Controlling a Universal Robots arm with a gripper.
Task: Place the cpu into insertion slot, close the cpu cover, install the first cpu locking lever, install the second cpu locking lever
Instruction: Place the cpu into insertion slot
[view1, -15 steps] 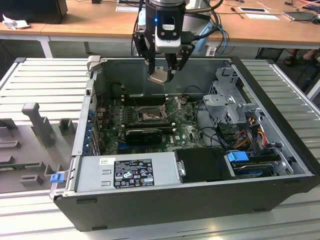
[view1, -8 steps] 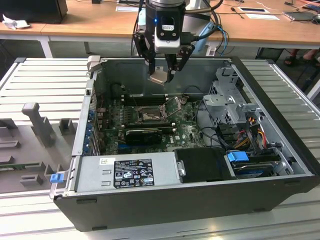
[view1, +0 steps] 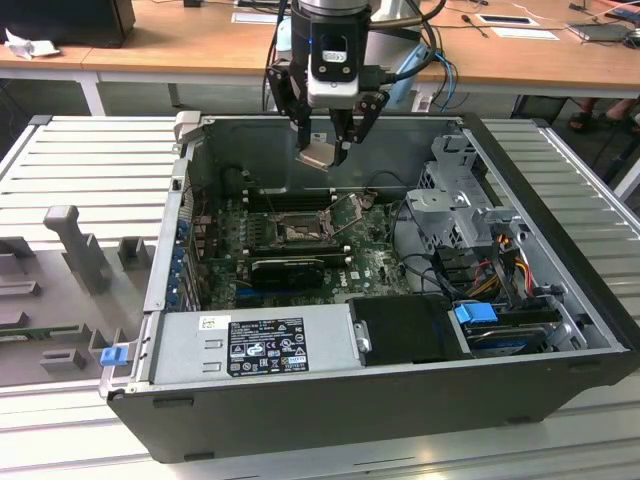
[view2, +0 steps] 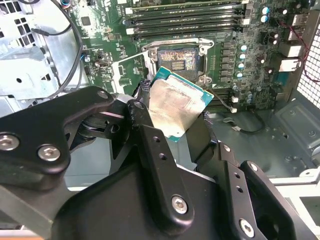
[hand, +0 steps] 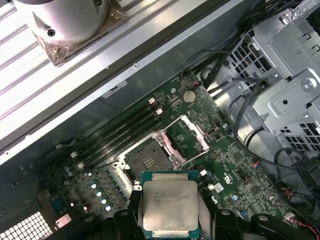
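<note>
My fingers (view2: 150, 145) are clamped on the cpu (hand: 170, 207), holding it tilted in the air above the open computer case (view1: 330, 415). Below, on the green motherboard (hand: 235, 165), the insertion slot (hand: 146, 159) lies uncovered, with the cpu cover (hand: 198, 132) swung open beside it.

my gripper (view1: 326, 143) points straight down from the wrist (view1: 333, 45), hanging toward the far side of the open case (view1: 330, 410). both fingers (view2: 152, 145) are closed in on opposite edges of the cpu (view1: 316, 156). chip sits tilted in my pinch, lifted.
</note>
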